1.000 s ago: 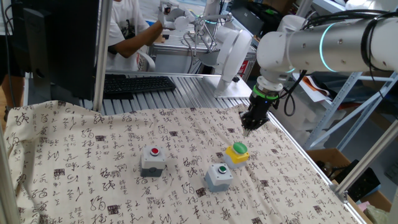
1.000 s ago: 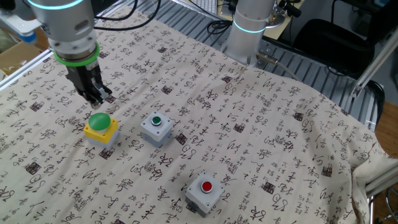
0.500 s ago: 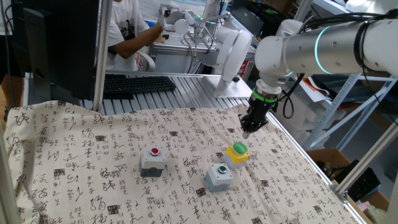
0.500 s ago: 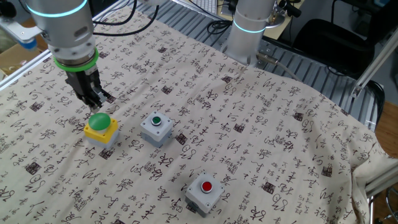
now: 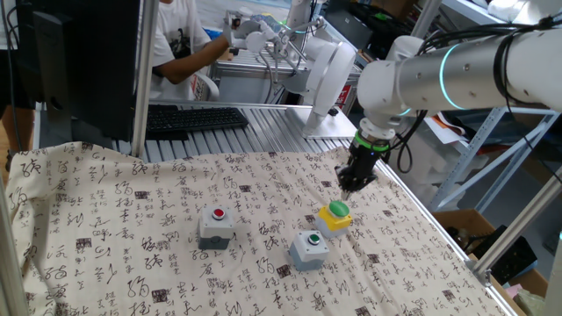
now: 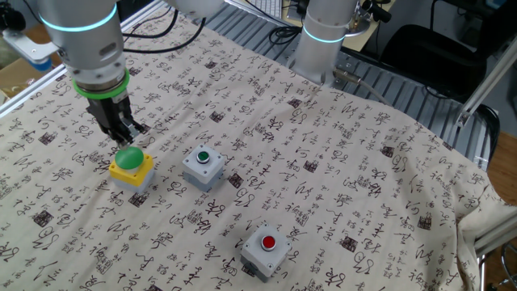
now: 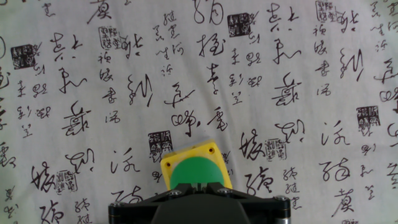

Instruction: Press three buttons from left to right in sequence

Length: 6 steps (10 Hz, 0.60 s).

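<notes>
Hand view: closed gripper [image 7: 199, 186] cuts off the yellow box's domed cap [image 7: 194, 173].

From the hand view, we get the black gripper body [image 7: 199, 208] along the bottom edge, the closed fingertips in frame, and it covers the near part of the yellow box with the green domed cap [image 7: 194, 167]. The two grey button boxes are outside this view. In one fixed view, the person in the white shirt [image 5: 180, 39] is cut off at the top edge, the head unseen, and a dark panel [image 5: 83, 61] hides part of the body.
</notes>
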{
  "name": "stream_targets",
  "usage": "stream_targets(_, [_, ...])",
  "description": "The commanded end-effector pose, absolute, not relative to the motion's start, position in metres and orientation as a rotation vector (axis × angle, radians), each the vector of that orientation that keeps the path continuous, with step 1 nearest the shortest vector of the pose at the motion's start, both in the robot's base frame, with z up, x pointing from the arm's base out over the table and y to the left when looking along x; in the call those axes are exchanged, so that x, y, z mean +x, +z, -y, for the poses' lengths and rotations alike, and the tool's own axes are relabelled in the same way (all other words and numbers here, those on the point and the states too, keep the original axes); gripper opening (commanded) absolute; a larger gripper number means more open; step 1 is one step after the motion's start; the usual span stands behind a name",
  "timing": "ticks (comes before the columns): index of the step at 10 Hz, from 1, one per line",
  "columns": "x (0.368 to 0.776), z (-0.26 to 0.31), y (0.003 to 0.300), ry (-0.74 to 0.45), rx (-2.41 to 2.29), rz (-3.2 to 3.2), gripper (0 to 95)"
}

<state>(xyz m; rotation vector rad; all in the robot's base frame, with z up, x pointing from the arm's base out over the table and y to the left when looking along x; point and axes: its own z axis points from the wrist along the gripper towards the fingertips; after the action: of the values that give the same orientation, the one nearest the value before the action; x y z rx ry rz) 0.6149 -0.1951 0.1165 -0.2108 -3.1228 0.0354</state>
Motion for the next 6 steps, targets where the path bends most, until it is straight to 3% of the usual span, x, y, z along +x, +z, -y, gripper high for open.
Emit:
stream_targets(1, [0.613,0.194,0.115,0.032,-0.211,3.123,0.0])
stream_targets(6, [0.616,0.195,0.104,0.017,-0.21,3.126,0.0])
